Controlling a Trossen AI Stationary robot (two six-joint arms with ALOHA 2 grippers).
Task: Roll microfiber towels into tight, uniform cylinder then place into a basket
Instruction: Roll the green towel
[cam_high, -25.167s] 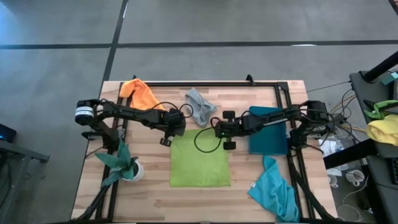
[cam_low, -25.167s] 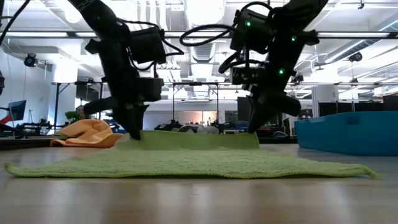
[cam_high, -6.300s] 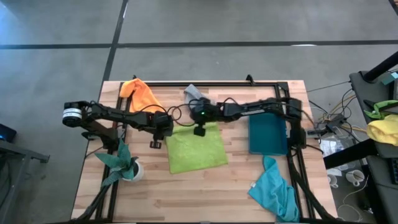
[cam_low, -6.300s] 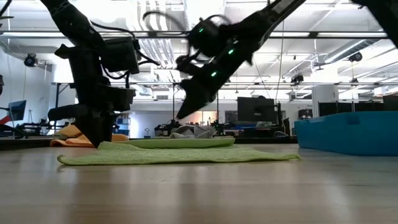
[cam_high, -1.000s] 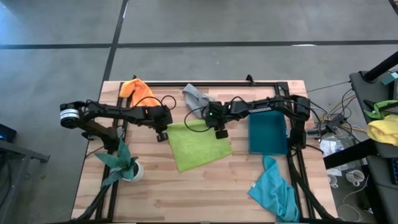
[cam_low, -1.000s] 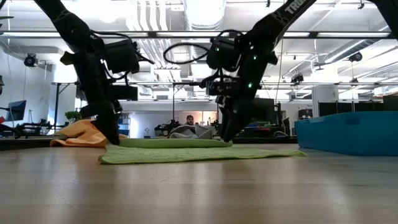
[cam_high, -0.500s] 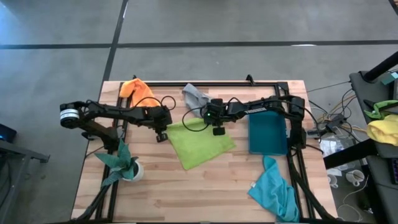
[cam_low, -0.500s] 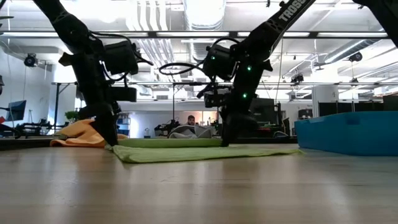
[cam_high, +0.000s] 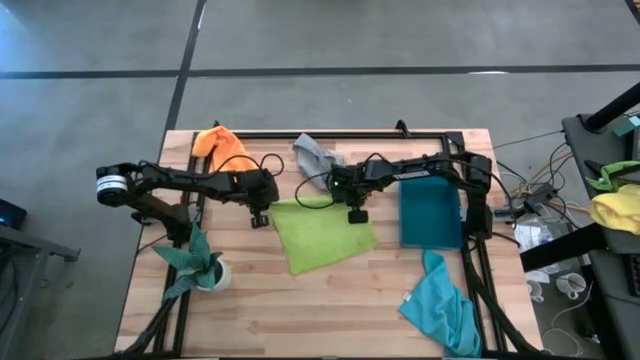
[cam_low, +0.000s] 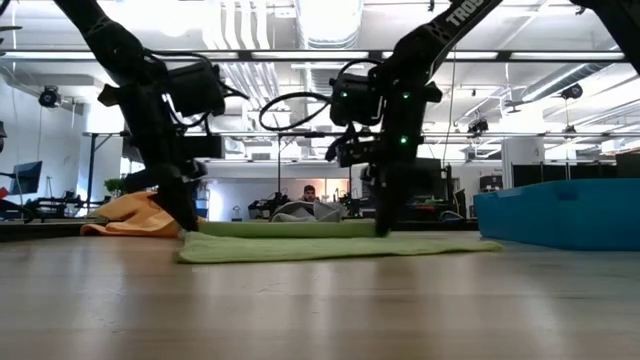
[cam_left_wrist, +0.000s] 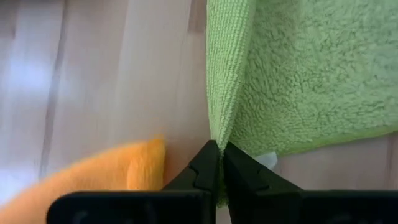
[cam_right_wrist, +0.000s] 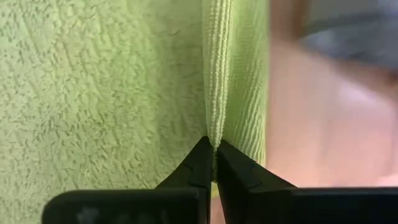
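The lime green towel (cam_high: 325, 235) lies skewed at mid-table, a narrow strip (cam_low: 290, 228) along its far edge folded over. My left gripper (cam_high: 262, 216) is shut at its far left corner and my right gripper (cam_high: 355, 215) is shut at its far right corner. The orange towel (cam_high: 225, 150) and the grey towel (cam_high: 318, 158) lie bunched at the far edge. The turquoise towel (cam_high: 440, 305) lies crumpled at the near right. The teal basket (cam_high: 432, 212) sits on the table to the right of the green towel. My left gripper pinches the green towel's far left corner (cam_left_wrist: 219, 134) between its two fingers, which come steeply from above. The cloth stands up in a ridge from the fingertips, and the rest lies flat on the table. My right gripper pinches the hemmed far edge (cam_right_wrist: 214, 134) near the far right corner between its two fingers, pointing almost straight down. The edge rises in a thin fold at the fingertips (cam_low: 383, 230), while the towel stays on the table.
A potted plant (cam_high: 197, 262) stands near the left arm's base. A black frame rail (cam_high: 330, 134) runs along the far edge. Bare wood lies in front of the green towel. A person shows far behind the table in the low view (cam_low: 306, 193).
My right gripper has shifted a little toward the basket, tipped more upright and shut on the towel's far edge. The green towel has turned slightly on the table, and its near left part has shifted. My left gripper has stayed at its corner.
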